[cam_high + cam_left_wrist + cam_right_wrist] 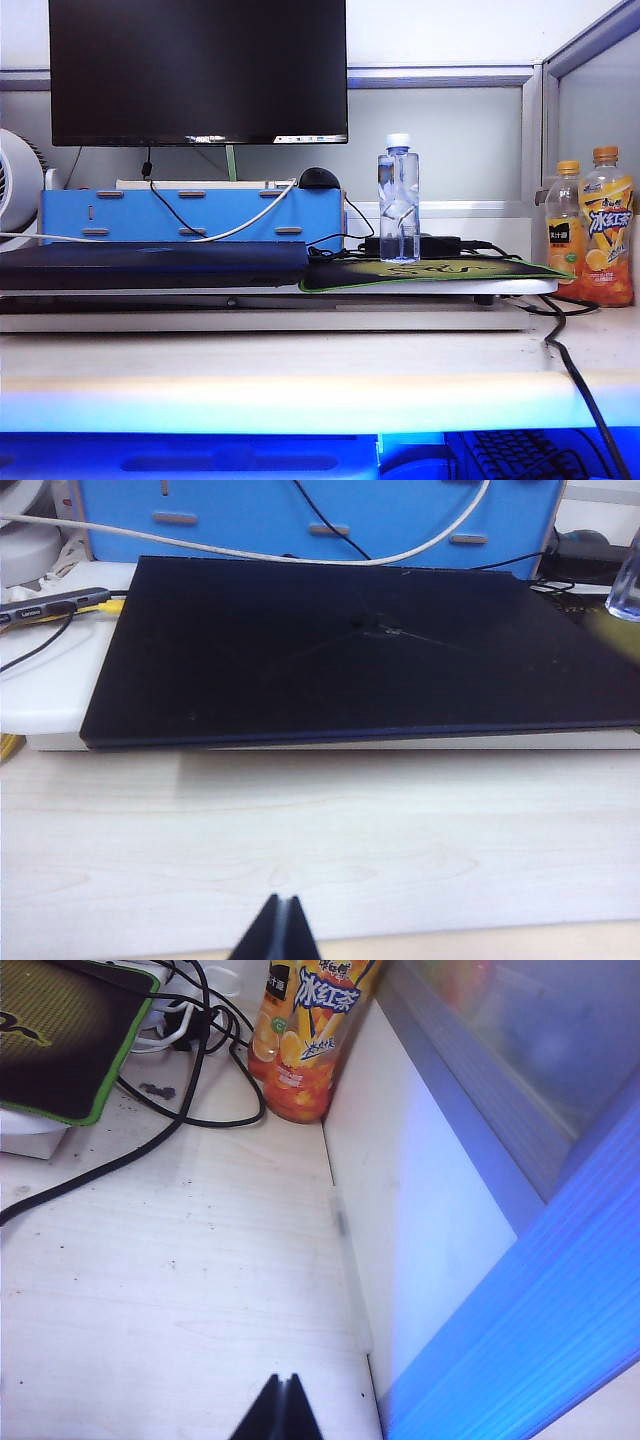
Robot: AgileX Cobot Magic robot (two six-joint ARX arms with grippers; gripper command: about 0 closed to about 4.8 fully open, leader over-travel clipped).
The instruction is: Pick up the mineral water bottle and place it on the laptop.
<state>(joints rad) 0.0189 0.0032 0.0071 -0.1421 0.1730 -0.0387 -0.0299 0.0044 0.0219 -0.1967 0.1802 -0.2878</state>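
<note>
Mineral water bottle [399, 200], clear with white cap, upright on green-edged mouse mat [430, 272] to the right of the laptop [150, 265], well apart from both arms; only a little clear liquid at the bottom. Only a sliver of its base caught at the edge of the left wrist view [627, 585]. Laptop closed, lying flat on a white stand [260, 300] on the pale wooden worktop [300, 360], nothing on its lid. Blue box [190, 215] behind it, white cable draped across the front, dark monitor [198, 70] above. Two orange-capped drink bottles [592, 230] standing side by side at far right against the partition, both holding orange liquid; black cables trailing past them.

Left end effector [278, 928] low over bare worktop in front of the laptop's near edge, fingers pressed together into a single dark wedge, gripping nothing, touching nothing. Right end effector [280, 1408] over bare worktop near the partition wall, in front of one orange drink bottle [305, 1030] and the mouse mat corner [60, 1050], fingers likewise fully closed and empty. Neither end effector seen in the exterior view.
</note>
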